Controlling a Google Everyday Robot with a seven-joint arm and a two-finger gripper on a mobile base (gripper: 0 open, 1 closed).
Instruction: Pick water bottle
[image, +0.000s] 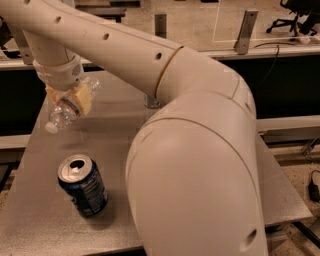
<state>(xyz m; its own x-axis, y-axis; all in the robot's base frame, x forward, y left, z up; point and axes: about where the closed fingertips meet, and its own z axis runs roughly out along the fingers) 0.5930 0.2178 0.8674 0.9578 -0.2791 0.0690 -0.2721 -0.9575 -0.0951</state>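
The water bottle (64, 113) is a small clear crinkled plastic bottle with a white cap. It hangs tilted in the air above the left part of the grey table (120, 130), cap pointing down and left. My gripper (70, 102) has yellowish fingers closed around the bottle's middle, at the end of the cream arm coming from the upper left. The label band is mostly hidden by the fingers.
A blue drink can (83, 185) stands upright on the table's front left, below the bottle. My large cream arm (200, 165) covers the table's middle and right. Metal posts (246, 31) and a dark gap lie behind the table.
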